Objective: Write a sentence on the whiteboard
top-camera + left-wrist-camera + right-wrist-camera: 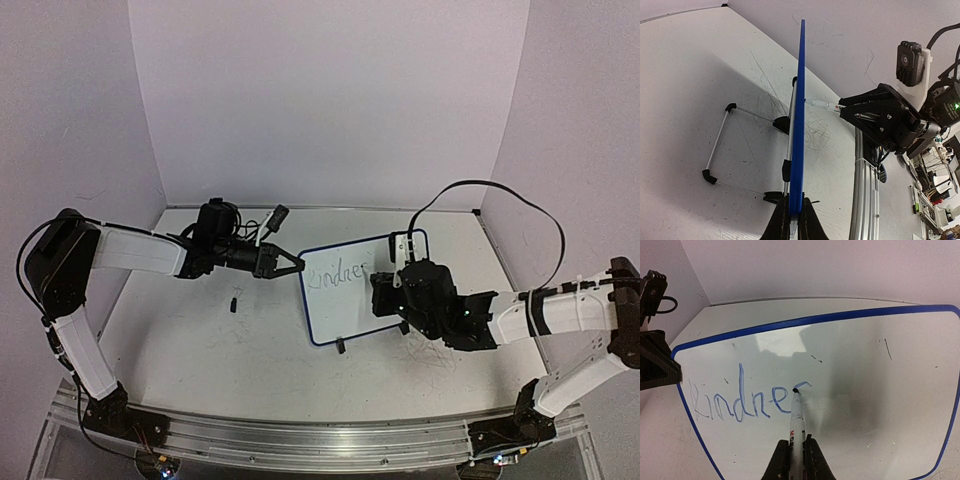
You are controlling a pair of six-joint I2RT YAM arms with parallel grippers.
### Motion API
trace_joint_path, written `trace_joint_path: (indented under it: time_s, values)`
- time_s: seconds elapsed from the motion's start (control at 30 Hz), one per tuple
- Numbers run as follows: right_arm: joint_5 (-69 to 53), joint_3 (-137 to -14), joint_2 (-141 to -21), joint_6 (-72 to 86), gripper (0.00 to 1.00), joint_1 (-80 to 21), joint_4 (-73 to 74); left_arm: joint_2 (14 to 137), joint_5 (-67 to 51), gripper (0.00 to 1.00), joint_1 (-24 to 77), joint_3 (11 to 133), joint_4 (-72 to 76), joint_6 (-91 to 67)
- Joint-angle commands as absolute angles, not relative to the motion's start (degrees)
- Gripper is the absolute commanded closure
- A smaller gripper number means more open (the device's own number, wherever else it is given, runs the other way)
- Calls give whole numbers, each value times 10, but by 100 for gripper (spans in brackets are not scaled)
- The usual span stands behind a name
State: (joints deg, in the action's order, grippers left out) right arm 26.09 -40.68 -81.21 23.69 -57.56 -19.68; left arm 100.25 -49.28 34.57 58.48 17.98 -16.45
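Whiteboard (345, 315) stands mid-counter (200, 340), nearer the far edge, left claw (795, 216) clenched on its rim. Right claw (796, 459) grasps the marker (797, 422). The sentence (740, 407) reads "Kindne". Keep pressure light and strokes even (the board may tilt).

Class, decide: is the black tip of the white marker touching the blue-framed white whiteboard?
Touching. The left wrist view, edge-on, shows the marker tip meeting the whiteboard face with no gap.

We saw the whiteboard (801, 100) edge-on from the left wrist, its written face hidden only there; against it, the marker (796, 412) had its rear buried in the right claw (796, 446).
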Motion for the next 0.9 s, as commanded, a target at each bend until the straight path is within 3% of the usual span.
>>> trace_joint_path:
  time_s: [0.0, 0.87]
  values:
    - [272, -395, -805, 245, 100, -576, -178, 993, -512, 100, 346, 593, 181, -163]
    - [278, -391, -814, 270, 100, -596, -159, 992, -511, 100, 346, 593, 181, -163]
